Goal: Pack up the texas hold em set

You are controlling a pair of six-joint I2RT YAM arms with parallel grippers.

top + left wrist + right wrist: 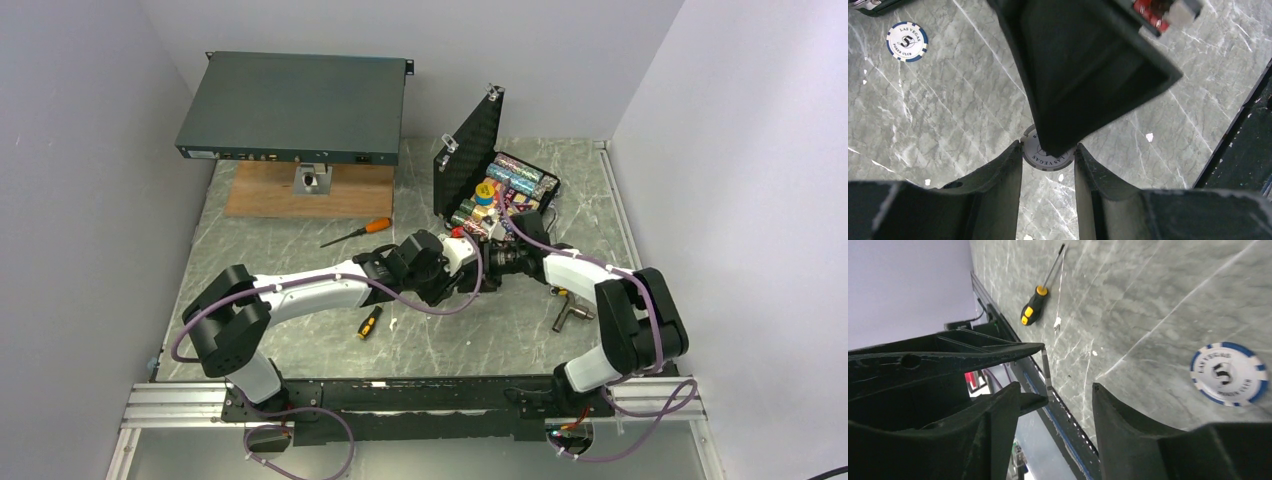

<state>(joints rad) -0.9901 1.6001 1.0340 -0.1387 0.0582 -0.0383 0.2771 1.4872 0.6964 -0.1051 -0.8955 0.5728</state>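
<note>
From the near edge both arms fold at the elbow and reach inward: the left arm [300,292] runs right, the right arm [590,275] runs left, and they meet tip to tip mid-table. The left gripper [1048,149] pinches a white chip [1047,161] by its rim; the round disc, printed LAS VEGAS, shows thin and edge-on from the right wrist. The right gripper [1055,386] is parted, its blocky black fingers either side of that chip; whether one touches it I cannot tell. Under them is the table [450,340], smooth grey-green marble with white veins. A blue-and-white chip [1229,372] lies flat near the grippers, and a screwdriver [369,322] lies nearer the left arm, each with bare surface around it. Just beyond the grippers sits the case [470,165], black and textured, open with one half upright, metal corners [494,93] at its top and chip rows [512,178] in the flat half. White walls [90,150] close in both sides.
</note>
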